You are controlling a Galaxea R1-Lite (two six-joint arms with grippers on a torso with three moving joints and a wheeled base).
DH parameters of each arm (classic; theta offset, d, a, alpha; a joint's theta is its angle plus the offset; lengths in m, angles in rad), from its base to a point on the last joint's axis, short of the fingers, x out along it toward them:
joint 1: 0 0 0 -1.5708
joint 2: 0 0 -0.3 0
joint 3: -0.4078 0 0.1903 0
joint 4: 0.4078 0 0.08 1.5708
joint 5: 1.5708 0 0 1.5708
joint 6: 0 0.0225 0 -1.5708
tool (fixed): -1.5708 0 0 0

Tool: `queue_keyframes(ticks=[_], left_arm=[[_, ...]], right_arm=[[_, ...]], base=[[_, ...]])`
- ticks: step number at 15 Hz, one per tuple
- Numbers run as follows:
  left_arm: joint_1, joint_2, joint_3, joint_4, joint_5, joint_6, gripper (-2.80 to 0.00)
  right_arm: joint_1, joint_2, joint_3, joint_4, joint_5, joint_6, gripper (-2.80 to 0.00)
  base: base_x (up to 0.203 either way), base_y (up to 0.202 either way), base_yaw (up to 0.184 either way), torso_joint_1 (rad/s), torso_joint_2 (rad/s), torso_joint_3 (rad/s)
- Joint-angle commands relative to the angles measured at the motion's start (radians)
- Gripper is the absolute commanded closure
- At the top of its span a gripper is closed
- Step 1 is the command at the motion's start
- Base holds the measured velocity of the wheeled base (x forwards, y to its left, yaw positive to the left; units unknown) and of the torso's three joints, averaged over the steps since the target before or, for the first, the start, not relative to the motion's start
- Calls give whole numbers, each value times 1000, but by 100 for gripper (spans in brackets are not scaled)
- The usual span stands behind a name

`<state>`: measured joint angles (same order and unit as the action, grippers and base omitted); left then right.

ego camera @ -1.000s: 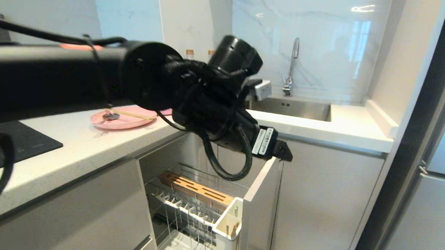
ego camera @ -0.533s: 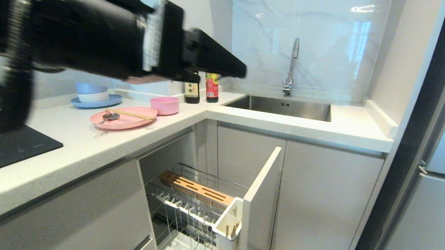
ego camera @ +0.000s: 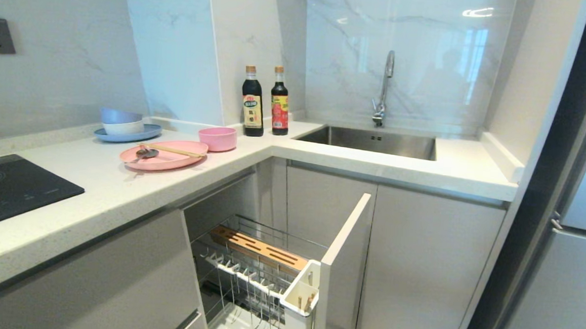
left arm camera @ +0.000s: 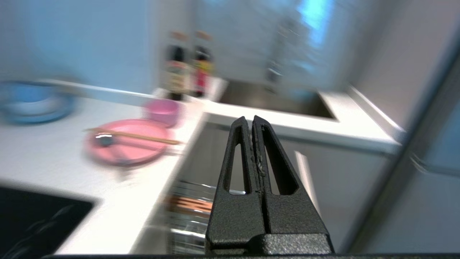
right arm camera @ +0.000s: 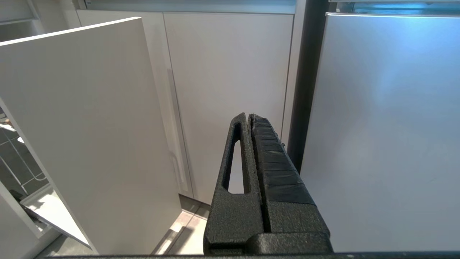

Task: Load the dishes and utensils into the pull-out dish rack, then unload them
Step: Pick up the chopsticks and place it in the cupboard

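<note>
I look down at a white stone bench (ego camera: 123,196) that turns a corner toward a steel sink (ego camera: 373,142). On it lies the pink plate (ego camera: 164,155), with the wooden chopsticks (ego camera: 172,151) laid across it and the small metal spoon (ego camera: 144,153) resting in it. The pink bowl (ego camera: 217,138) sits just beside the plate, toward two dark sauce bottles (ego camera: 265,101) whose labels are too small for me to read. A blue plate holding stacked bowls (ego camera: 125,125) stands farther back. Below the bench the pull-out dish rack (ego camera: 258,276) is drawn out, its bamboo strip (ego camera: 257,249) and white utensil cup (ego camera: 301,296) showing, and no dishes in it. My left hand (left arm camera: 250,124) floats above the bench edge, fingers pressed together on nothing. My right hand (right arm camera: 248,120) hangs low before the grey cabinet fronts (right arm camera: 226,90), fingers together too, empty.
</note>
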<state>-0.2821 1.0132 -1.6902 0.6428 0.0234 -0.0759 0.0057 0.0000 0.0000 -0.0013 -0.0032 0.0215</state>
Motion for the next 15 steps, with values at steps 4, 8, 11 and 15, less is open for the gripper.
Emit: queue_keyframes(ticks=[4,8,11,15], left_arm=[[278,-299,235,-16,0,47,0],[341,-559,575,-119,2,115,0],[322,-752,859,-257,-2,162,0],[294,-943,1269,-415,-17,234,0]], right_arm=[[1,0,2,0,0,0,0],[0,0,2,0,0,0,0],[0,0,2,0,0,0,0],[0,0,1,0,0,0,0]], base=[[0,0,0,0,0,0],[0,0,0,0,0,0],[0,0,0,0,0,0],[0,0,0,0,0,0]])
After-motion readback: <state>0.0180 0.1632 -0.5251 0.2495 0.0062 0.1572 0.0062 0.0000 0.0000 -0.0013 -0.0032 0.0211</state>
